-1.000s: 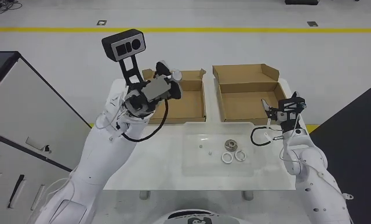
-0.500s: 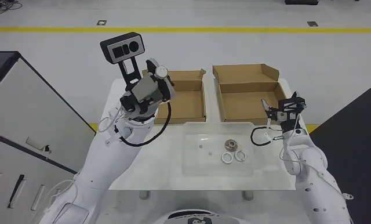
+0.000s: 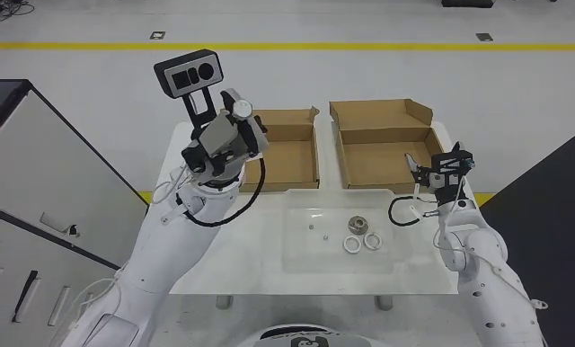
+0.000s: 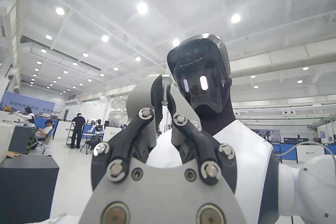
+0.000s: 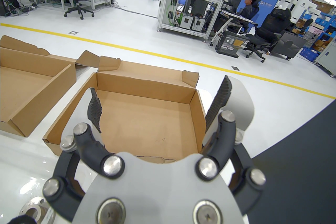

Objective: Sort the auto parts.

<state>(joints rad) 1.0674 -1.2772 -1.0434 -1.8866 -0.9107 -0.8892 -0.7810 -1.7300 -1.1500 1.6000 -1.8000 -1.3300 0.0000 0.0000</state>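
My left gripper (image 4: 163,93) is raised high and turned up, shut on a threaded metal bolt (image 4: 164,89) held upright between its pads. From above, this gripper (image 3: 239,107) hangs over the back left corner of the left cardboard box (image 3: 286,158). My right gripper (image 5: 157,101) is open with nothing in it, at the front right corner of the right cardboard box (image 5: 147,114); the top view has it (image 3: 422,172) beside that box (image 3: 386,154). On the table lie a metal flange (image 3: 358,225) and two white rings (image 3: 352,244) (image 3: 371,242).
The parts rest on a clear sheet (image 3: 305,253) in the middle of the white table (image 3: 243,248). Two tiny pieces (image 3: 312,227) lie to the left of the flange. A black cable (image 3: 400,212) loops near my right arm. Both boxes look empty.
My left gripper has stayed in about the same place with the bolt, over the left box's back left corner. The right arm has kept still.
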